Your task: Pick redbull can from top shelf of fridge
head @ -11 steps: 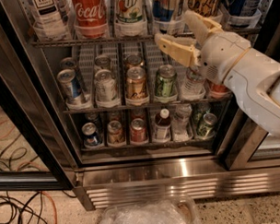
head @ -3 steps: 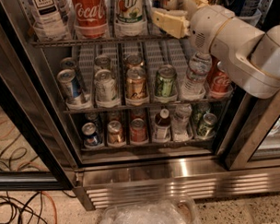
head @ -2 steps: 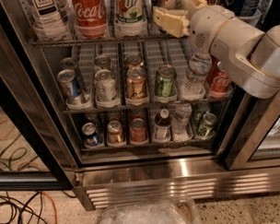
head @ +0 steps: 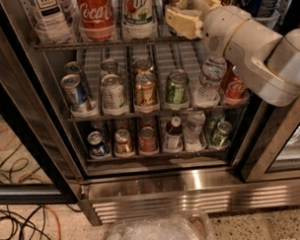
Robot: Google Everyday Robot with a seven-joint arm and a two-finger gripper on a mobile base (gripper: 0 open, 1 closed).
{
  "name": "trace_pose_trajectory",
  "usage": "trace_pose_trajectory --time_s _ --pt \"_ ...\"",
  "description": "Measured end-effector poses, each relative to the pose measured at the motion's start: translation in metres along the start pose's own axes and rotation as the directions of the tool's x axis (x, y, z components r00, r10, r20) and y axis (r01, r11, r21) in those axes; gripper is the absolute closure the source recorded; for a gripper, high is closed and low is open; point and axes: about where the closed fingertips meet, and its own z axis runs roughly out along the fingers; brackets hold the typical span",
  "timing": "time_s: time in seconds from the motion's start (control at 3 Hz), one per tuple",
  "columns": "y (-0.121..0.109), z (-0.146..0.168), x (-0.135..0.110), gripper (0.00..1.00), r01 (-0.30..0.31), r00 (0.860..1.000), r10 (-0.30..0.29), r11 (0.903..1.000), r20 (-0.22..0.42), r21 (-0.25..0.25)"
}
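Observation:
The fridge point(head: 192, 188) stands open in front of me, with a steel vented base. Its top shelf point(head: 63, 45) holds tall bottles, among them a Coca-Cola bottle point(head: 96, 12) and a green-labelled bottle point(head: 138, 11). My gripper point(head: 181, 6) is up at the top shelf's right lanes, just right of the green-labelled bottle, with its beige fingers point(head: 183, 22) spread apart and nothing seen between them. The white arm point(head: 256, 49) crosses the right side of the racks. The redbull can is hidden or out of view beyond the gripper and the frame's top edge.
The middle rack holds short cans, a blue-and-silver can point(head: 74, 92), a water bottle point(head: 208, 83) and a red can point(head: 235, 87). The lower rack holds more cans. Black door frames point(head: 21, 121) flank the opening. Cables point(head: 20, 220) and a clear plastic container point(head: 159, 233) lie on the floor.
My gripper has risen from in front of the middle rack to the top shelf's right lanes. Over the last second it has hardly moved.

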Motion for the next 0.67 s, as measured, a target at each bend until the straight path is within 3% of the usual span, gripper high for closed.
trace_pose_trajectory --time_s 0.67 --pt "0.0011 0.0001 -0.004 1.0 -0.005 0.999 0.004 0.9999 0.049 0.01"
